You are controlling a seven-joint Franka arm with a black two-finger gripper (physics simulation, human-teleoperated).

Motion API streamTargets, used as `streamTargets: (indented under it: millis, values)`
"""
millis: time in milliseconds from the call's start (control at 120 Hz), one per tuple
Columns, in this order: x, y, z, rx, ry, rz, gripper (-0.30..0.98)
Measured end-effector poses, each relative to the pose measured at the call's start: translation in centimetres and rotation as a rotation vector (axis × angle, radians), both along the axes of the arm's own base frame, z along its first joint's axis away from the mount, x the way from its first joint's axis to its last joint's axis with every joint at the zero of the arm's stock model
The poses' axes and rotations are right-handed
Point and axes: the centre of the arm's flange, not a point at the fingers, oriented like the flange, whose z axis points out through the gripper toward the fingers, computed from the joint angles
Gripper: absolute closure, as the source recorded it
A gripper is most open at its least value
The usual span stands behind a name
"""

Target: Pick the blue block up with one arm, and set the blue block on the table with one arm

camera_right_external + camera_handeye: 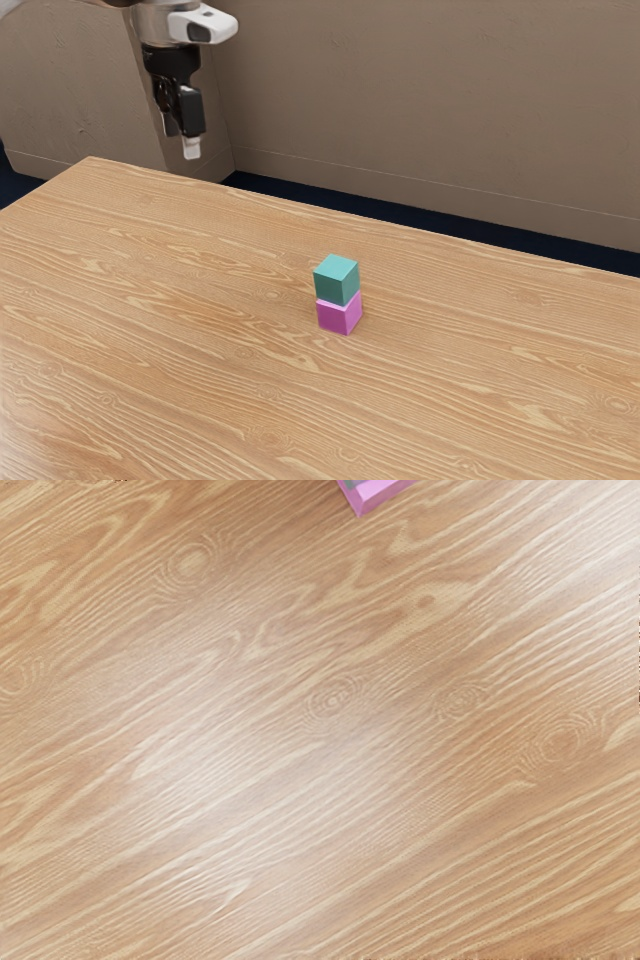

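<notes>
Bench (240, 420) wood fills the lower frame; at the centre the blue block (336, 282), probably light, stiff and easily gripped across opposite sides, tops the pink block (338, 315), the claw (183, 146) spread upper left.

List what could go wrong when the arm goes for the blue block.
The blue block rests on the pink block, so a sideways nudge might knock it off. A grasp set too low could catch the pink block too. The gripper hangs high and off to the exterior view's left of both blocks, so a poorly aimed approach might clip the blue block before gripping it.
</notes>
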Motion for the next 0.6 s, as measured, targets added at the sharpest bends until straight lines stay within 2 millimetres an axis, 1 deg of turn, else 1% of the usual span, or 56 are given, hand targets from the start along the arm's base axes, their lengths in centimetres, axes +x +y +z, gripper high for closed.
streamTargets:
  millis: [25,83,117,217,250,267,275,308,325,350,367,400,450,483,508,533,558,600]
  values:
    - [0.0,0.1,0.0,-0.006,0.001,-0.006,0.0]
    - [0.0,1.5,0.0,-0.029,0.005,0.003,0.0]
    - [0.0,2.0,0.0,-0.039,0.006,0.002,0.0]
    - [0.0,2.0,-0.1,-0.056,0.009,-0.021,0.0]
    - [-0.2,1.7,0.3,-0.056,0.004,-0.032,0.0]
    - [-0.5,1.5,1.0,-0.051,-0.008,-0.039,0.0]
    - [-0.9,1.4,1.7,-0.044,-0.022,-0.041,0.0]
    - [-3.6,0.2,6.1,-0.01,-0.101,-0.053,0.0]
    - [-4.8,-0.7,7.7,0.002,-0.132,-0.064,0.0]
    - [-6.1,-2.1,9.3,0.015,-0.162,-0.085,0.0]
    - [-6.6,-3.1,9.6,0.02,-0.164,-0.1,0.0]
    - [-7.2,-5.2,9.1,0.029,-0.147,-0.133,0.0]
    - [-7.6,-8.5,7.3,0.038,-0.103,-0.187,0.0]
    - [-7.8,-10.7,5.3,0.045,-0.062,-0.217,0.0]
    - [-8.0,-12.3,2.9,0.048,-0.016,-0.228,0.0]
    - [-8.3,-13.7,1.1,0.053,0.016,-0.229,0.0]
    - [-8.5,-15.0,-0.2,0.064,0.033,-0.218,0.0]
    - [-8.5,-17.1,-1.8,0.088,0.041,-0.201,0.0]
